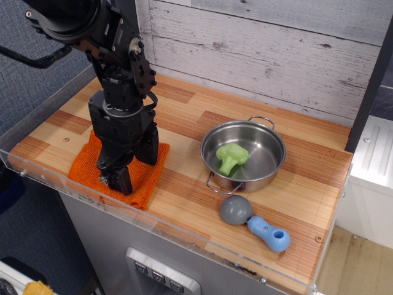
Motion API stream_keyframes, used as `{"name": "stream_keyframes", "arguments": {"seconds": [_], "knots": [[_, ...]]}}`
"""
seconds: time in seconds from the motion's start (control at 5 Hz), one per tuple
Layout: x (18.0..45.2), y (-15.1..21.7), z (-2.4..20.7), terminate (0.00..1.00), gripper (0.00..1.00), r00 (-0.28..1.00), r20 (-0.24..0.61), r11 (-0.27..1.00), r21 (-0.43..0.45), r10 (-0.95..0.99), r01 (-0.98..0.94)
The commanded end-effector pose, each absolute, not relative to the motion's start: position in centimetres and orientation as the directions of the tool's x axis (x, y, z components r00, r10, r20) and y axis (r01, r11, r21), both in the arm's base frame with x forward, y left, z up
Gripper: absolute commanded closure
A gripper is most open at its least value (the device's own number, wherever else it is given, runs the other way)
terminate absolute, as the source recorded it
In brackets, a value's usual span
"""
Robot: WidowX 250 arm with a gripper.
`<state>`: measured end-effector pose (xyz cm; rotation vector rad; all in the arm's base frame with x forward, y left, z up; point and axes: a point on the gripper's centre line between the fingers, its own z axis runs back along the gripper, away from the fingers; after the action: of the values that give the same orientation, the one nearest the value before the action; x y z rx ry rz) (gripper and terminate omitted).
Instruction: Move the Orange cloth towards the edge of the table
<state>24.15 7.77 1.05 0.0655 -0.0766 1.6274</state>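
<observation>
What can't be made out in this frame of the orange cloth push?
- Middle of the Orange cloth: hidden by the claw in the only view.
- Claw tips: dark, seen from behind; open, but their ends hard to make out.
- Contact with the cloth: cannot be confirmed.
- The table's left rear corner: behind the arm.

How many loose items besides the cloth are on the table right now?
3: a steel pan right of centre, a green broccoli toy inside it, and a grey-and-blue utensil in front of it.

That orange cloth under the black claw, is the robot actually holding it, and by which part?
The gripper presses down on the middle of the orange cloth near the table edge; it is open and does not pinch the fabric.
</observation>
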Motion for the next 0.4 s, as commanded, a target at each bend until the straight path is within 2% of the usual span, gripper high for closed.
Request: {"name": "stream_keyframes", "arguments": {"seconds": [0.0,0.2], "knots": [[25.9,8.1,3.5,0.0,0.0,-0.045,0.124,-0.035,-0.086,0.991,-0.996],[27.2,8.5,5.3,0.0,0.0,-0.035,0.127,-0.018,-0.136,0.991,-0.991]]}}
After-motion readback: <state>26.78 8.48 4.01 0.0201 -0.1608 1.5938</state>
